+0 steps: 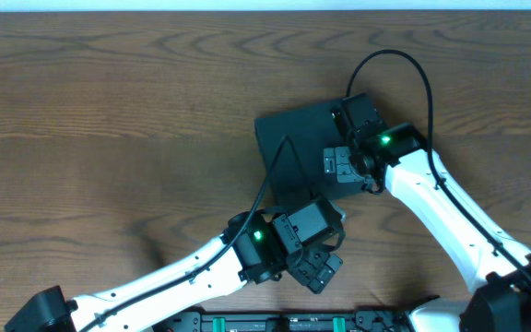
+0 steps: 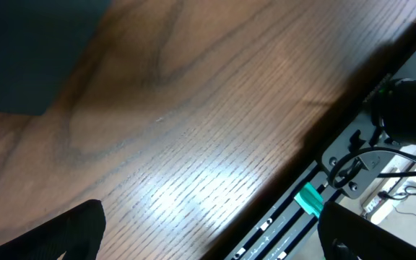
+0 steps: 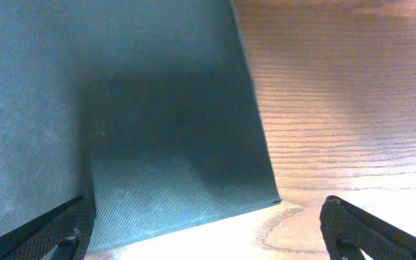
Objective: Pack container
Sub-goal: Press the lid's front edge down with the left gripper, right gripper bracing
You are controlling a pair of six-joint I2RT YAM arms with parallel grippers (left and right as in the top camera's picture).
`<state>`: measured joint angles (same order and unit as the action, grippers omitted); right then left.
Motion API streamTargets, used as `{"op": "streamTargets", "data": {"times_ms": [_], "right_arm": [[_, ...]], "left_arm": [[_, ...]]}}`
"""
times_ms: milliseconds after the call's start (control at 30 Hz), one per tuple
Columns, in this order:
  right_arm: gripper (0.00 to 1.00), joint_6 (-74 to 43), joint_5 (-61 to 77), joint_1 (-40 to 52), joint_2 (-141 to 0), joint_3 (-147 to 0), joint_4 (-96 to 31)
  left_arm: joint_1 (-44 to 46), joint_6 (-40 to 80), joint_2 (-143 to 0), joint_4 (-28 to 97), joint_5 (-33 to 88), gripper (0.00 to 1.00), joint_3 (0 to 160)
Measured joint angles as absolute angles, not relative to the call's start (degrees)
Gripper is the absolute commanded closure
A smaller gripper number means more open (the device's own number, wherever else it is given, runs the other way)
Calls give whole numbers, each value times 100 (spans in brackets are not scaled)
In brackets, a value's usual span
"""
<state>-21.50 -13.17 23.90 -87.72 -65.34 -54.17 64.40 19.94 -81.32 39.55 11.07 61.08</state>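
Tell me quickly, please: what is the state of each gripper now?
Left gripper: open, holding nothing.
Right gripper: open, empty, over the container.

My left arm [image 1: 169, 278] and right arm [image 1: 442, 210] wear white shells with black joints. Each black wrist housing [image 1: 304, 221] carries a small green light [image 1: 257, 236]. Thin black cables [image 1: 387, 53] loop alongside me. My fingers [image 3: 45, 230] are matte black.

- container [image 1: 307, 138]: dark teal-grey square box, matte finish
- flat lid down, looks shut
- sits level on the wood table [image 1: 109, 111], right of centre, turned slightly off the table edges
- far-right part hidden from overhead
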Motion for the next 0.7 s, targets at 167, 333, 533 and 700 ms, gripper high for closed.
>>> {"op": "streamTargets", "data": {"times_ms": [167, 333, 533, 700], "right_arm": [[1, -2329, -1369, 2298, -8772, -6514, -5363], [1, -2397, -1378, 2071, -8772, -6493, -5312], [1, -2447, -1323, 1981, -8768, -6353, -5177], [1, -2464, -1214, 1966, -8726, -6108, -4915]], "left_arm": [[6464, 1994, -8132, 3881, 1168, 5, 6108], [6473, 1994, -8132, 3826, 1181, 5, 6108], [6473, 1968, -8132, 3723, 1326, 5, 6108], [6473, 1946, -8132, 3704, 1636, 5, 6108]]}}
